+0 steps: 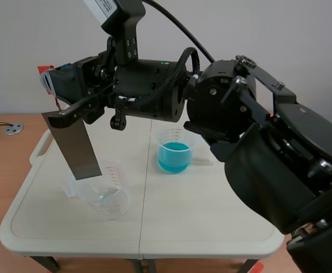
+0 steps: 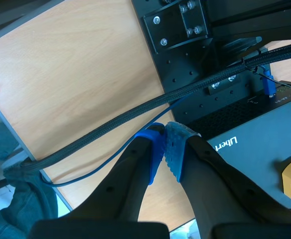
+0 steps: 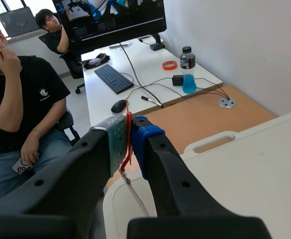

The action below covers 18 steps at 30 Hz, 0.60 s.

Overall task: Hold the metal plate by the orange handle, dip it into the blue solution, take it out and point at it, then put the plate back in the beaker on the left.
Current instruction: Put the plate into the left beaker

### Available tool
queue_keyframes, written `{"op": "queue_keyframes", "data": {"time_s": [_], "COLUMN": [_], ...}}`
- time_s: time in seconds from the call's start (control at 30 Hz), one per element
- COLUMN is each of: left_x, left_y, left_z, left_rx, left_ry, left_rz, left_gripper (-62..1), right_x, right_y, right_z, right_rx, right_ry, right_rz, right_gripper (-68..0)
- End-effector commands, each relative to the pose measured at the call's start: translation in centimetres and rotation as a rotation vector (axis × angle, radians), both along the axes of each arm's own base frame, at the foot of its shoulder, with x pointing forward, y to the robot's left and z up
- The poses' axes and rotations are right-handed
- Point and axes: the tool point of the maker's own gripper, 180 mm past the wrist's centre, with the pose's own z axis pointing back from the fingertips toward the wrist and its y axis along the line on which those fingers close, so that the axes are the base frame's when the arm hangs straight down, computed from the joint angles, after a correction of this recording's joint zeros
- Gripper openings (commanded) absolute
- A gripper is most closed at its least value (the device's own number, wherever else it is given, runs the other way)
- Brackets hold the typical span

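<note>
Gripped by its orange handle [image 3: 128, 112] in the right claw [image 3: 128, 137], the metal plate [image 1: 75, 145] was hung over the left beaker [image 1: 106, 199]; whether dipping was done could not be told.

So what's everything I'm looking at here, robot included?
metal plate: one, grey, hanging tilted, lower end over the clear beaker
orange handle: one, orange-red, between the right gripper's pads
clear beaker: one, table's left half
blue-solution beaker: one, mid-table
table: one, white
monitor, keyboard, bottle: one each, on the white desk beyond
people: two, dark tops, seated by that desk
right gripper: black, shut on the handle
left gripper: black, shut, holding nothing
</note>
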Motion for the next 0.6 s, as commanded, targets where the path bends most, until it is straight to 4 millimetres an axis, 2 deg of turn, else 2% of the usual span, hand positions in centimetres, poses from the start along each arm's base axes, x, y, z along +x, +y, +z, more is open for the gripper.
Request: {"op": "queue_keyframes", "data": {"time_s": [0.0, 0.27, 0.57], "left_x": [-0.3, -0.3, -0.3], "left_y": [-0.2, -0.2, -0.2], "left_z": [0.2, 0.2, 0.2], "left_rx": [-0.008, -0.008, -0.008], "left_ry": [0.003, 0.003, 0.003], "left_rz": [0.0, 0.0, 0.0], "left_gripper": [-58.0, -58.0, -57.9], "right_x": [0.0, 1.0, 1.0], "right_y": [0.1, -0.2, -0.2], "right_z": [1.8, 1.2, 1.0], "right_rx": [0.042, 0.005, -0.003], "right_ry": [-0.037, -0.037, -0.041], "right_rz": [0.002, -0.054, -0.057], "right_gripper": [-66.2, -66.2, -66.2]}}
